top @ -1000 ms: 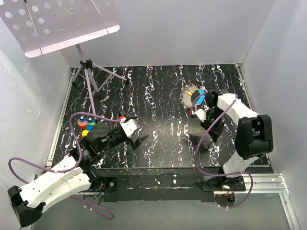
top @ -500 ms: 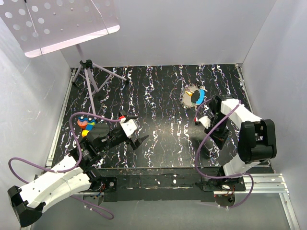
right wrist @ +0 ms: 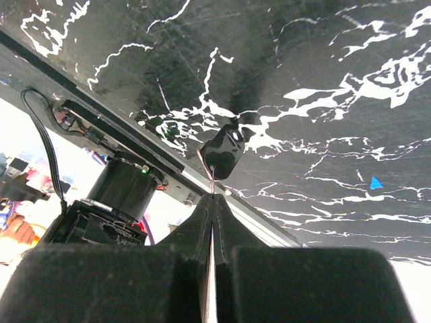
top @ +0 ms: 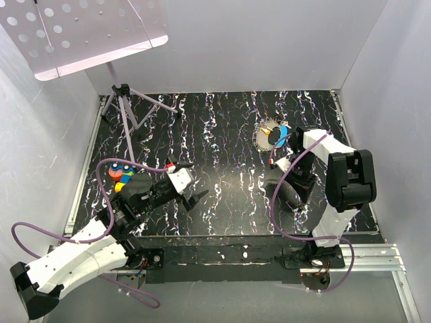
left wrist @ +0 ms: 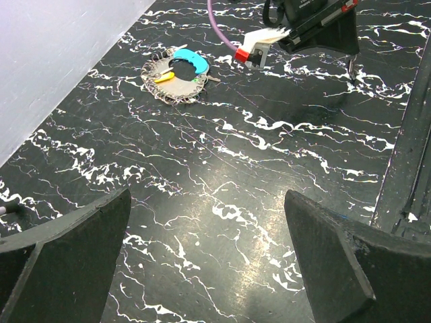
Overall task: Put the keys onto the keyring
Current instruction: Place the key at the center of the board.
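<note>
A: Jaws?
B: Left gripper point(left wrist: 209, 259) spread wide, holding nothing, above the table point(left wrist: 236, 168). Right gripper point(right wrist: 213, 202) pressed together, a small thin object between.
A: Task items?
B: Keys point(left wrist: 187, 62) lie on the keyring point(left wrist: 156, 91), far right, near the right arm. Threaded or merely resting: cannot tell.

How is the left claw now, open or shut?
Open. The left gripper shows its two fingers far apart in its wrist view, only bare table between them.
</note>
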`<move>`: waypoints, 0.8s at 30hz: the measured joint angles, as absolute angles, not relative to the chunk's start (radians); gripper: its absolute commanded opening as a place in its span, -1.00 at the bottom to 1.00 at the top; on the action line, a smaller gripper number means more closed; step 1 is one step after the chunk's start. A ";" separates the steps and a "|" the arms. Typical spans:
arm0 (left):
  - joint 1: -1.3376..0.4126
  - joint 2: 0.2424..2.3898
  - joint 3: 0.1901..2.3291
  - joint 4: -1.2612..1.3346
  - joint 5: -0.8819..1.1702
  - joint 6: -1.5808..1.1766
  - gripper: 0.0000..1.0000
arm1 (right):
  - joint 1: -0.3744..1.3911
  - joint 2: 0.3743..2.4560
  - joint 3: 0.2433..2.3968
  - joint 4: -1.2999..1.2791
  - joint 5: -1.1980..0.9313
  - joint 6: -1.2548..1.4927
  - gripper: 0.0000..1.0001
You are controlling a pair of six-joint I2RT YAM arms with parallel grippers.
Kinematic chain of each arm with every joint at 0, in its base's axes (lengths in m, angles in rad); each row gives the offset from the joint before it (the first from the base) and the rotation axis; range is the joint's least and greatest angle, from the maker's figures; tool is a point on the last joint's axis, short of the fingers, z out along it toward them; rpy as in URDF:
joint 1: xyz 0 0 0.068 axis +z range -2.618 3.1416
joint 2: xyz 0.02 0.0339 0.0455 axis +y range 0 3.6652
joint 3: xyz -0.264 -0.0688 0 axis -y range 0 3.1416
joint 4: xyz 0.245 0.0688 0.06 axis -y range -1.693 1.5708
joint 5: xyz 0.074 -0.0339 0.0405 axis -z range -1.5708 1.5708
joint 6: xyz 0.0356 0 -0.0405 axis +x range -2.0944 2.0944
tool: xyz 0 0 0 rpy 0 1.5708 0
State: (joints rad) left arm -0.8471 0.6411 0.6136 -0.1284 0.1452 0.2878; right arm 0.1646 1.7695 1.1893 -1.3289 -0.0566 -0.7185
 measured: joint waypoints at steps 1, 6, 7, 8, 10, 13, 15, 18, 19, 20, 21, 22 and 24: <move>-0.847 0.641 0.614 -0.129 0.145 0.288 0.96 | 0.165 1.777 1.196 -1.329 -0.057 -0.718 -0.97; -0.847 0.641 0.614 -0.129 0.145 0.288 0.96 | 0.165 1.831 1.234 -1.329 -0.060 -0.710 -0.97; -0.847 0.641 0.614 -0.129 0.145 0.288 0.96 | 0.165 1.844 1.243 -1.330 -0.059 -0.710 -0.97; -0.847 0.641 0.614 -0.128 0.145 0.288 0.96 | 0.165 1.855 1.249 -1.329 -0.059 -0.710 -0.97; -0.847 0.641 0.614 -0.129 0.145 0.288 0.96 | 0.165 1.872 1.265 -1.329 -0.059 -0.709 -0.97; -0.847 0.641 0.614 -0.128 0.145 0.288 0.96 | 0.165 1.906 1.311 -1.328 -0.059 -0.709 -0.97; -0.847 0.641 0.614 -0.129 0.145 0.288 0.96 | 0.165 1.924 1.328 -1.333 -0.059 -0.708 -0.97; -0.847 0.641 0.614 -0.129 0.144 0.288 0.96 | 0.165 1.949 1.358 -1.330 -0.058 -0.705 -0.97; -0.847 0.641 0.614 -0.129 0.144 0.288 0.96 | 0.165 1.953 1.364 -1.330 -0.058 -0.704 -0.97; -0.847 0.641 0.614 -0.128 0.144 0.288 0.96 | 0.165 1.959 1.371 -1.329 -0.058 -0.703 -0.97; -0.847 0.641 0.614 -0.128 0.144 0.288 0.96 | 0.165 1.965 1.378 -1.329 -0.059 -0.702 -0.97; -0.847 0.641 0.614 -0.129 0.144 0.288 0.97 | 0.166 1.971 1.383 -1.328 -0.059 -0.701 -0.97; -0.847 0.641 0.614 -0.129 0.144 0.288 0.96 | 0.166 1.982 1.388 -1.327 -0.059 -0.698 -0.97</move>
State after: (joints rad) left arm -0.8471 0.6415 0.6136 -0.1287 0.1444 0.2882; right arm 0.1661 1.9823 1.3880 -1.3266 -0.0586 -0.6983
